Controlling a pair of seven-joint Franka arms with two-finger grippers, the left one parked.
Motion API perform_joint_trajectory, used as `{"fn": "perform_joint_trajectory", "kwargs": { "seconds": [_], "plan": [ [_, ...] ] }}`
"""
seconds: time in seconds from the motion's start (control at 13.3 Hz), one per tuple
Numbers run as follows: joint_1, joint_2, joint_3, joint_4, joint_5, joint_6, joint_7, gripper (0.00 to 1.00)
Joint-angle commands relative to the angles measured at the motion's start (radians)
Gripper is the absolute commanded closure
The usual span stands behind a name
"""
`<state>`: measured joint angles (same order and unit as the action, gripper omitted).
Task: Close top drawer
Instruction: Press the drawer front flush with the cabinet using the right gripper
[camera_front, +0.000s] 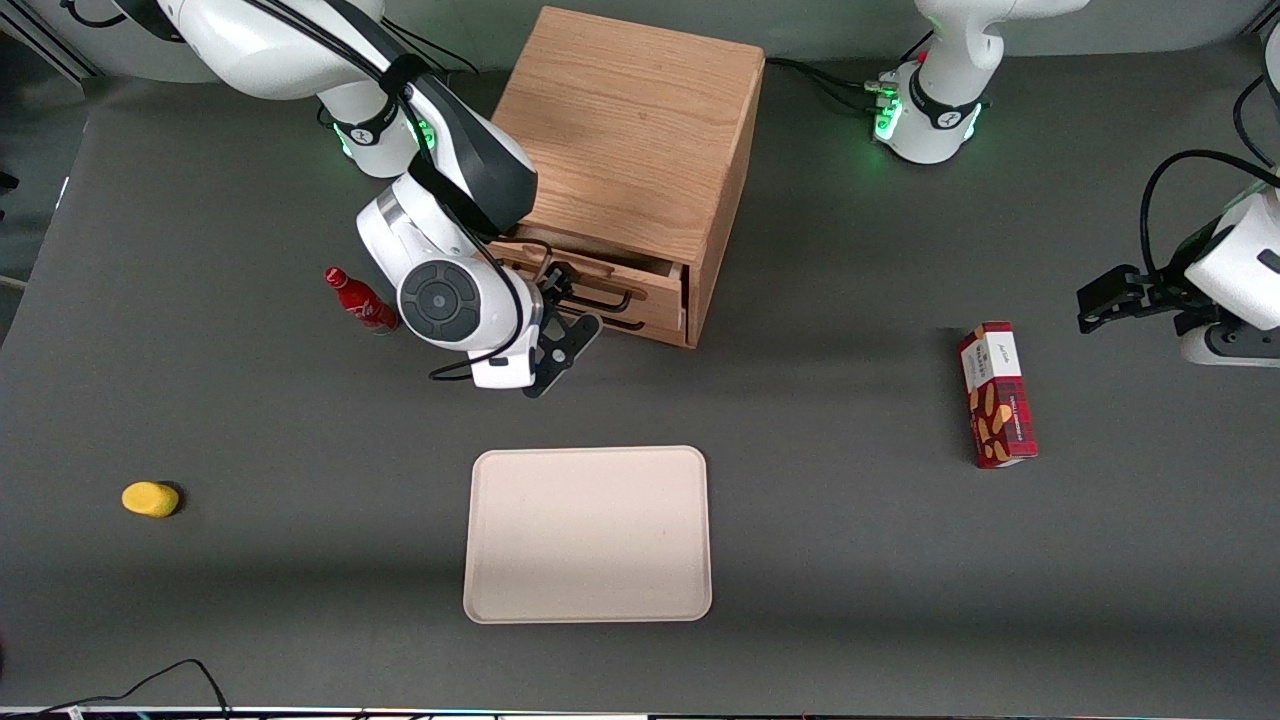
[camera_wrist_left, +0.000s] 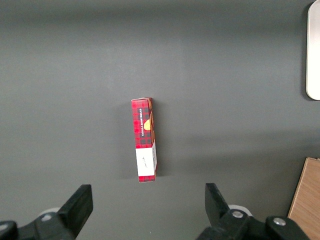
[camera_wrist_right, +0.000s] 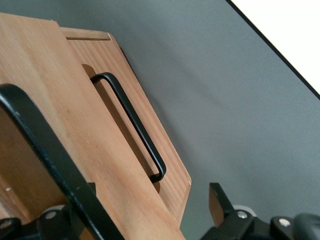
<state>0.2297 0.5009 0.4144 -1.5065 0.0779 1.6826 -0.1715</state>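
- Clearly, the top drawer (camera_front: 640, 283) is standing partly pulled out of the wooden cabinet (camera_front: 630, 130), its light-oak front sitting proud of the cabinet face and a dark gap showing above it.
- Its black wire handle (camera_front: 610, 297) is running along the front panel; in the right wrist view that handle (camera_wrist_right: 42, 150) is crossing close to the camera as a thick black bar against the drawer's wood.
- Below it, the lower drawer (camera_wrist_right: 135, 135) is lying flush, with its own black handle (camera_wrist_right: 132, 122) set over a shallow cut-out.
- The gripper (camera_front: 560, 290) is hovering right at the top drawer's front, by the end of the handle nearer the working arm; its fingers are standing apart, with one of them behind the handle bar and the other out over the bare table.
- A beige tray (camera_front: 588, 533) is lying nearer the front camera than the cabinet, leaving a strip of bare grey table (camera_front: 850, 560) between them.
- A red bottle (camera_front: 360, 301) is lying just beside the wrist, toward the working arm's end.
- A small yellow object (camera_front: 150, 499) is sitting well apart, near the table's edge at that same end.
- A red biscuit box (camera_front: 997, 394) is lying toward the parked arm's end.
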Motion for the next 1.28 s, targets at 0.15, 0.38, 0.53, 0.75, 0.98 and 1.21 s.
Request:
{"fn": "perform_joint_trajectory", "kwargs": {
  "seconds": [0.15,0.38,0.53,0.75,0.98,1.21],
  "plan": [
    [-0.012,-0.044,0.041,-0.053,-0.006,-0.003,0.056,0.00],
    [-0.020,-0.047,0.066,-0.067,-0.006,-0.003,0.093,0.00],
    [-0.020,-0.053,0.070,-0.073,-0.006,-0.003,0.101,0.00],
    [-0.027,-0.061,0.075,-0.086,-0.006,-0.003,0.101,0.00],
    [-0.027,-0.062,0.078,-0.084,-0.006,-0.007,0.101,0.00],
    [-0.029,-0.062,0.078,-0.066,-0.001,-0.015,0.104,0.00]
  ]
}}
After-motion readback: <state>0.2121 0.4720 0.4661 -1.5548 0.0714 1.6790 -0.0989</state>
